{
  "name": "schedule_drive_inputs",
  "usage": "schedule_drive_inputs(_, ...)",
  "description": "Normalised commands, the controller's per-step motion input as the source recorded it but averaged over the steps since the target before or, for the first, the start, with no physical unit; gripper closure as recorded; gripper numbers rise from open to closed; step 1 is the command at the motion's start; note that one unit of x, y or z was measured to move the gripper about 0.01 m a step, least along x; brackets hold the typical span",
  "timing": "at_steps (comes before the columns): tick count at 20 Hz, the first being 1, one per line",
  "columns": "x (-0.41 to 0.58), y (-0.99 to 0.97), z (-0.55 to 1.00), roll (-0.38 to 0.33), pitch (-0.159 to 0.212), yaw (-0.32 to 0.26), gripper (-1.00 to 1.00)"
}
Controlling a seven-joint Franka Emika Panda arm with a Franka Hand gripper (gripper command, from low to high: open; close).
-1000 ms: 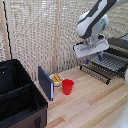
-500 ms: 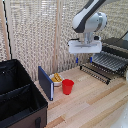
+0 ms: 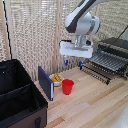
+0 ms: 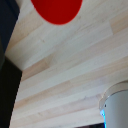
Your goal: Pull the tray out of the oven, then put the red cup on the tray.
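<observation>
The red cup (image 3: 67,86) stands upright on the wooden table, beside a small bowl with yellow contents (image 3: 56,78). My gripper (image 3: 73,63) hangs in the air above and a little to the exterior view's right of the cup, its two blue-tipped fingers apart with nothing between them. At the exterior view's right the oven (image 3: 116,50) has its door down, and the wire tray (image 3: 106,62) sticks out over the door. In the wrist view the red cup (image 4: 56,10) shows as a red disc over the wood, and one pale fingertip (image 4: 116,106) fills a corner.
An upright dark blue flat board (image 3: 45,83) stands just to the exterior view's left of the bowl. A big black fabric bin (image 3: 19,98) fills the exterior view's left. A woven blind hangs behind the table.
The arm has moved away from the oven toward the exterior view's left, and now hangs near the red cup. The tray stays pulled out.
</observation>
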Motion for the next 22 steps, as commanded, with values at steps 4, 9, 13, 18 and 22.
schedule_drive_inputs(4,0.006,-0.01,0.0,-0.086,0.043,0.116,-1.0)
schedule_drive_inputs(9,0.183,-0.02,-0.05,-0.179,0.0,0.167,-1.0)
schedule_drive_inputs(13,0.111,0.06,-0.25,-0.21,0.0,0.17,-1.0)
schedule_drive_inputs(18,-0.011,0.19,-0.39,-0.156,0.022,0.141,-1.0)
schedule_drive_inputs(22,-0.016,0.02,-0.41,-0.138,0.061,0.136,-1.0)
